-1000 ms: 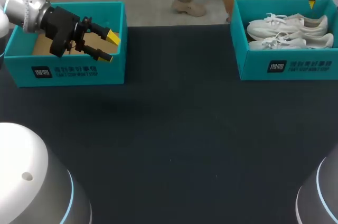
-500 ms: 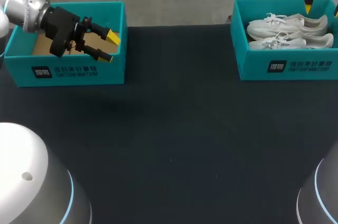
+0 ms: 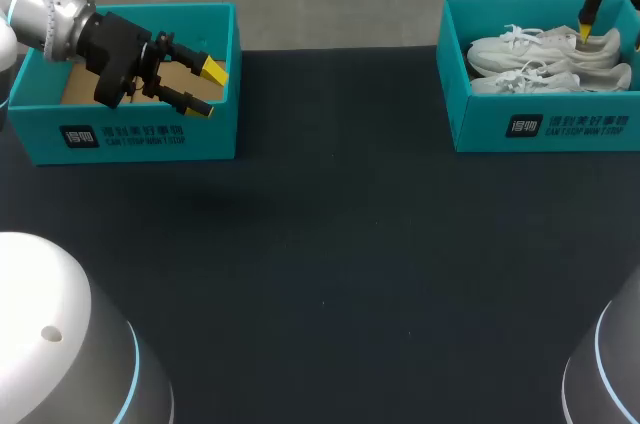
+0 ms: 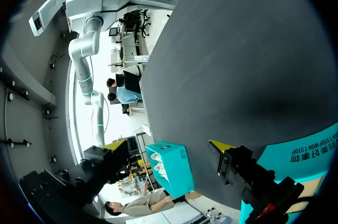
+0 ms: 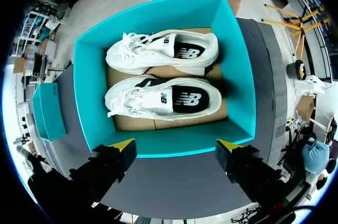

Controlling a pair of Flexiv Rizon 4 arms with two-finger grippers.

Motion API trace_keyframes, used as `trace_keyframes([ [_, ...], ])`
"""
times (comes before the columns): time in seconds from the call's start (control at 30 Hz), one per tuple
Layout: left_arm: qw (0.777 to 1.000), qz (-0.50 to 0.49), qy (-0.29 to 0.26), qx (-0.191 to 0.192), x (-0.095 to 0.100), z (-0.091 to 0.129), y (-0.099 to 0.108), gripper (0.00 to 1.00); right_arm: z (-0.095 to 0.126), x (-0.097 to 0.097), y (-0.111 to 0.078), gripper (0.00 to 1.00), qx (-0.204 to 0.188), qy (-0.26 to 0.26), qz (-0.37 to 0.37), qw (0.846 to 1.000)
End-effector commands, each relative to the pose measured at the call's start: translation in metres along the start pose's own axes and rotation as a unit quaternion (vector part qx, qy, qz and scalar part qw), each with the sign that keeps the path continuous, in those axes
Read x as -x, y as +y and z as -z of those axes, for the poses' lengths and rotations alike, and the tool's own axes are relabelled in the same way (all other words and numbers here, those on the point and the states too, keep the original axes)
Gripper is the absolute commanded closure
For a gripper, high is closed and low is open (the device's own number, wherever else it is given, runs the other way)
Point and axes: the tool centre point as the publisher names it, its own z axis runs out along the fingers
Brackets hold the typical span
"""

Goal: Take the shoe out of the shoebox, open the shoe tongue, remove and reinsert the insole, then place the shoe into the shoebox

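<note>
Two white shoes lie side by side in the teal shoebox (image 3: 540, 124) at the back right: one shoe (image 3: 545, 47) behind the other shoe (image 3: 550, 77). My right gripper (image 5: 176, 147) hangs open above the box's rim, looking down on both shoes (image 5: 163, 98), touching neither. In the head view one of its yellow fingertips (image 3: 586, 29) shows over the far shoe's heel end. My left gripper (image 3: 205, 91) stands open and empty over a second teal box (image 3: 130, 134) at the back left.
The left box shows only a cardboard bottom (image 3: 80, 89). The dark table top (image 3: 330, 244) stretches between the two boxes and toward the front edge. From the left wrist view the shoebox (image 4: 171, 168) shows far across the table.
My right gripper has shifted above the shoebox. The left arm has not moved.
</note>
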Motion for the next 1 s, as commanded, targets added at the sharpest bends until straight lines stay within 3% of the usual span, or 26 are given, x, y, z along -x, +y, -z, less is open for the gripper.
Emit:
trace_keyframes([
  [0.03, 1.0, -0.001, 0.001, -0.002, 0.0, 0.0, 0.001, 0.0, -0.001, 0.0, -0.009, 0.0, 0.097, 0.0, -0.001, 0.995],
  [0.1, 1.0, -0.001, 0.001, -0.002, 0.0, 0.0, 0.001, 0.0, -0.001, -0.001, -0.012, 0.0, 0.105, -0.006, 0.003, 0.994],
  [0.23, 0.989, 0.135, -0.014, 0.055, 0.012, 0.008, 0.014, 0.0, -0.003, -0.006, -0.022, 0.0, 0.135, -0.03, 0.011, 0.99],
  [0.47, 0.956, 0.278, 0.003, 0.097, 0.015, 0.017, 0.027, 0.0, -0.006, -0.006, -0.032, 0.0, 0.167, -0.048, 0.017, 0.985],
  [0.53, 0.935, 0.336, -0.013, 0.114, 0.015, 0.019, 0.033, 0.0, -0.005, -0.008, -0.037, 0.0, 0.182, -0.056, 0.026, 0.981],
  [0.63, 0.889, 0.418, -0.094, 0.162, 0.018, 0.026, 0.047, 0.0, -0.005, -0.01, -0.047, 0.0, 0.206, -0.063, 0.047, 0.975],
  [0.67, 0.888, 0.406, -0.129, 0.174, 0.022, 0.031, 0.051, 0.0, -0.005, -0.012, -0.051, 0.0, 0.208, -0.066, 0.059, 0.974],
  [1.0, 0.888, 0.406, -0.129, 0.174, 0.022, 0.031, 0.051, 0.0, -0.006, -0.012, -0.054, 0.0, 0.217, -0.076, 0.062, 0.971],
])
